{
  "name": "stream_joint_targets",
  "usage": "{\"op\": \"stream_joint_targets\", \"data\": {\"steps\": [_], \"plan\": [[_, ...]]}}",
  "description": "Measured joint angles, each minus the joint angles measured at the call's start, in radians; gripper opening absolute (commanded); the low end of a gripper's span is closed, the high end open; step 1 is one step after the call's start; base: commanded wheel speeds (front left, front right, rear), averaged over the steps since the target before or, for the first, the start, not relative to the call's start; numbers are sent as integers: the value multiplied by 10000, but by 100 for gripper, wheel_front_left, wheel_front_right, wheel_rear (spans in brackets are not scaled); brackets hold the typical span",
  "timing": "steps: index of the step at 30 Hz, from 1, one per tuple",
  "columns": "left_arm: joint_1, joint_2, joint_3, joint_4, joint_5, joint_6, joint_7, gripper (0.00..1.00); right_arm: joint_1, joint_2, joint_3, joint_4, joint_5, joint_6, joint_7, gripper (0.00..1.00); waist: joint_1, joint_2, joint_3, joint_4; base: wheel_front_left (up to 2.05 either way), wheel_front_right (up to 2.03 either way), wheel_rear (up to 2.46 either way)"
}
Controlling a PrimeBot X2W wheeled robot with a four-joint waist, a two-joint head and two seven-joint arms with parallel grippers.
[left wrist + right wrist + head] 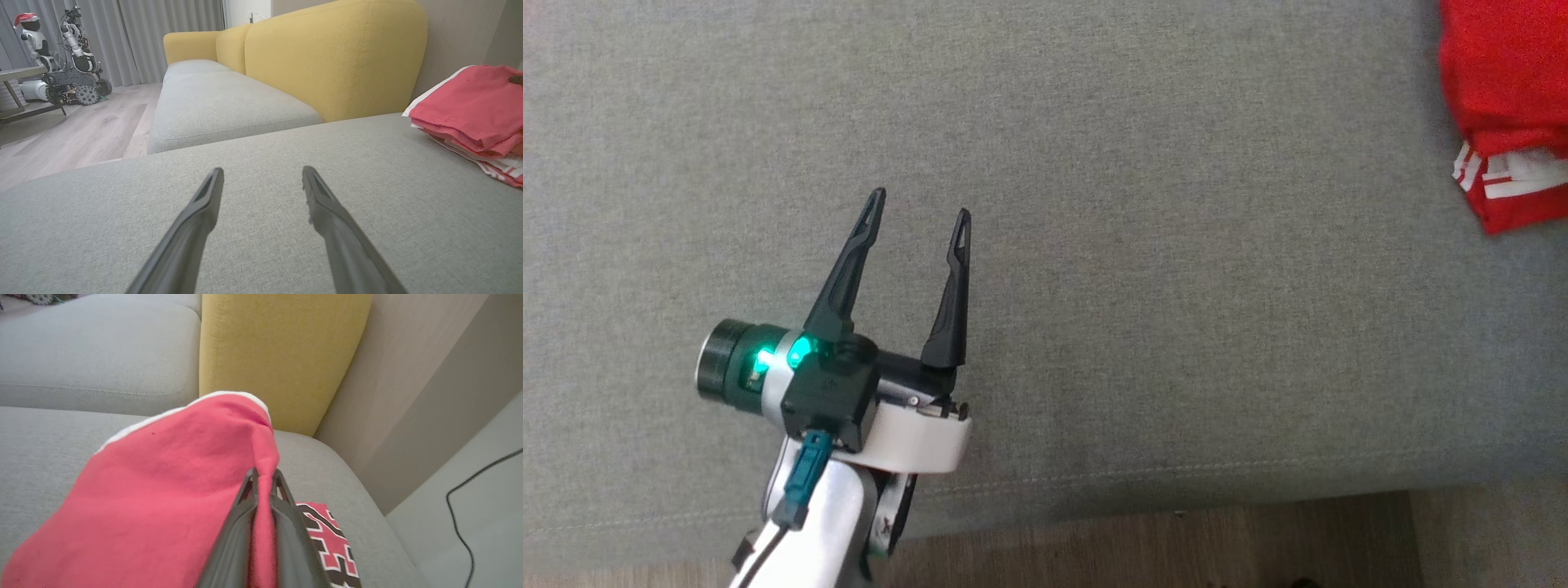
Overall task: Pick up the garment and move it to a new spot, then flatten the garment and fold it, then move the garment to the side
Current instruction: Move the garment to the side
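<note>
The garment is red with white stripes and lies folded at the far right of the grey seat cushion. In the left wrist view the garment is a folded stack at the right edge. My right gripper is shut on a lifted fold of the red garment, whose black and white printed patch lies under the fingers. My left gripper hovers open over bare cushion, well to the left of the garment, with nothing between its fingers.
A yellow sofa backrest rises behind the cushion, beside a beige wall. The cushion's front edge borders a wooden floor. A black cable hangs against the pale wall at right. Another wheeled robot stands by grey curtains.
</note>
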Motion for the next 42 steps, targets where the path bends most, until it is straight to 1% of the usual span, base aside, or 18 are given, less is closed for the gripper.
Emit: {"op": "stream_joint_targets", "data": {"steps": [2,5,6,7,8,9,13,16,18,20,22,26,29,30,33,36,37,42], "plan": [[-31,19,13,-4,-2,-2,0,100,578,13,-686,-876,-516,0,499,0,0,0,58,23,0,0,0],[-54,59,71,-6,-2,-2,0,100,1228,138,-1285,-1810,-905,0,1005,0,0,0,111,27,0,0,0],[-59,67,82,-6,-2,-2,0,100,1406,213,-1430,-2107,-1041,0,1187,20,0,0,125,26,0,0,0],[-67,73,92,-6,-2,-2,0,100,1553,314,-1586,-2399,-1154,0,1356,36,0,0,138,25,0,0,0],[-77,77,100,-6,-2,-2,0,100,1675,439,-1770,-2694,-1241,0,1467,47,0,0,152,24,0,0,0],[-83,81,104,-6,-2,-4,0,100,1773,587,-2002,-3009,-1398,0,1547,100,0,0,165,28,0,0,0],[-195,84,105,-4,-2,-8,0,100,2084,999,-2759,-4203,-2276,0,1638,100,0,0,171,69,0,0,0],[-219,86,123,2,-2,-8,0,100,2336,1484,-3212,-5137,-3037,0,1707,100,0,0,84,106,0,0,0],[-216,90,142,13,-2,-6,0,100,2551,1848,-3275,-5645,-3348,0,1616,100,0,0,-26,125,0,0,0],[-203,90,176,23,-29,0,0,100,2786,2265,-3218,-6036,-3405,0,1436,100,0,0,-188,145,0,0,0],[-185,86,201,21,-88,15,0,100,2931,2508,-3147,-6215,-3384,0,1338,100,-1,1,-287,159,0,0,0],[45,-58,495,58,-439,82,0,100,3724,3476,-2305,-6516,-2702,0,732,100,-1,0,-786,233,0,0,0],[358,-219,736,109,-715,65,0,100,4448,3958,-1471,-6366,-1705,2,-46,100,-1,0,-1239,323,0,0,0],[459,-267,811,148,-811,46,0,100,4688,3975,-1108,-6226,-1379,2,-447,100,-1,1,-1406,367,0,0,0],[757,-408,988,245,-1233,-376,2,100,5201,4161,-577,-5852,-700,2,-1499,100,-1,1,-1892,523,0,0,0],[1054,-491,1227,303,-1262,-608,0,100,5662,4401,-357,-5743,-276,2,-1910,100,-2,1,-2374,718,0,0,0],[1174,-510,1321,341,-1262,-639,0,100,5860,4445,-259,-5822,-138,2,-1921,100,-2,1,-2529,786,0,0,0],[1837,-527,1578,548,-984,-673,0,100,7065,4623,280,-7233,165,2,-1952,100,-2,1,-3191,1118,0,0,0]]}}
